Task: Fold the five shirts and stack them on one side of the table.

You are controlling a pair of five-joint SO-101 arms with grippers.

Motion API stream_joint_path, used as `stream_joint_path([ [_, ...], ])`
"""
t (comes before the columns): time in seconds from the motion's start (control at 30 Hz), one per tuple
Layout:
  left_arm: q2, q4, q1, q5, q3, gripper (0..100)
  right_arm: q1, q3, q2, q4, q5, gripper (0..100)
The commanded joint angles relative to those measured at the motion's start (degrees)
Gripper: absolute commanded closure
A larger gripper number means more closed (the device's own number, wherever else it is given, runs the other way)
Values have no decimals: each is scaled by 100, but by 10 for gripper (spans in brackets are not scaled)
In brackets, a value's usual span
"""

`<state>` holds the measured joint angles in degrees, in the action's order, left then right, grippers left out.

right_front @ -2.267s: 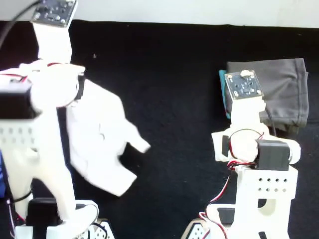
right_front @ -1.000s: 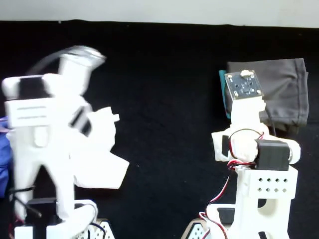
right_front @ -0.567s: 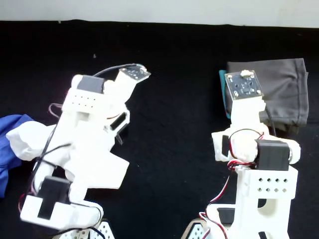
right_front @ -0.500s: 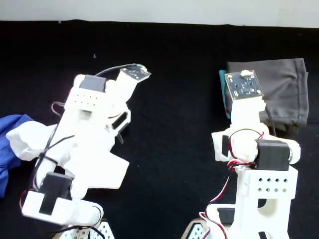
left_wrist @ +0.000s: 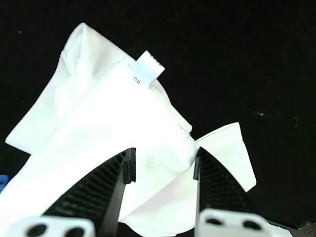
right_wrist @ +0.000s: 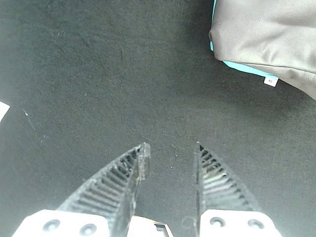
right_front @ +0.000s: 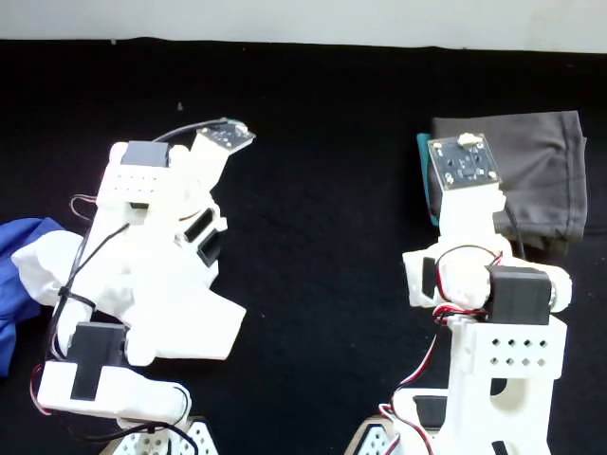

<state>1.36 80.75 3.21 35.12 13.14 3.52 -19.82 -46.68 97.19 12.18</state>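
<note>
From above, the white shirt [right_front: 211, 334] lies bunched under the left arm near the front of the tabletop [right_front: 332, 123]. So much of it is hidden that we cannot read its long axis here. A blue shirt [right_front: 17, 248] lies crumpled at the left edge. At the far right, a folded grey shirt [right_front: 536, 171] rests on a teal one [right_front: 423, 180], both lying flat with their longer side across the table. On the left wrist, the left gripper [left_wrist: 163, 155] has its jaws part open over a thick wad of the white shirt [left_wrist: 98, 113]. The cloth runs lengthwise away from the jaws, so the neck label [left_wrist: 145, 69] sits at the far end. We judge it light, limp and prone to sagging or unfolding, so it is better held by a hem or shoulder seam than by a mid-body bunch like this. On the right wrist, the right gripper [right_wrist: 171, 148] hangs partly open and holds nothing. It is above bare tabletop [right_wrist: 74, 74], well apart from the grey shirt [right_wrist: 266, 29] and the teal edge [right_wrist: 237, 66] under it.
</note>
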Motion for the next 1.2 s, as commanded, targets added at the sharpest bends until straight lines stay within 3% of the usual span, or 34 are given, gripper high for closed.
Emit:
stream_joint_path([
  [0.0,13,-70,13,70,-22,803,31,4,-84,-92,35,851],
  [0.13,13,-70,-13,44,-22,803,31,4,-84,-92,9,851],
  [0.33,-40,-334,-400,-659,-13,801,31,4,-84,-92,9,851],
  [0.73,-813,-448,-277,-686,-119,809,31,4,-84,-92,35,851],
  [0.93,-716,-440,-277,-668,-347,998,31,4,-84,-92,18,851],
  [1.17,-813,-431,-110,-668,-435,991,31,4,-84,-92,26,851],
])
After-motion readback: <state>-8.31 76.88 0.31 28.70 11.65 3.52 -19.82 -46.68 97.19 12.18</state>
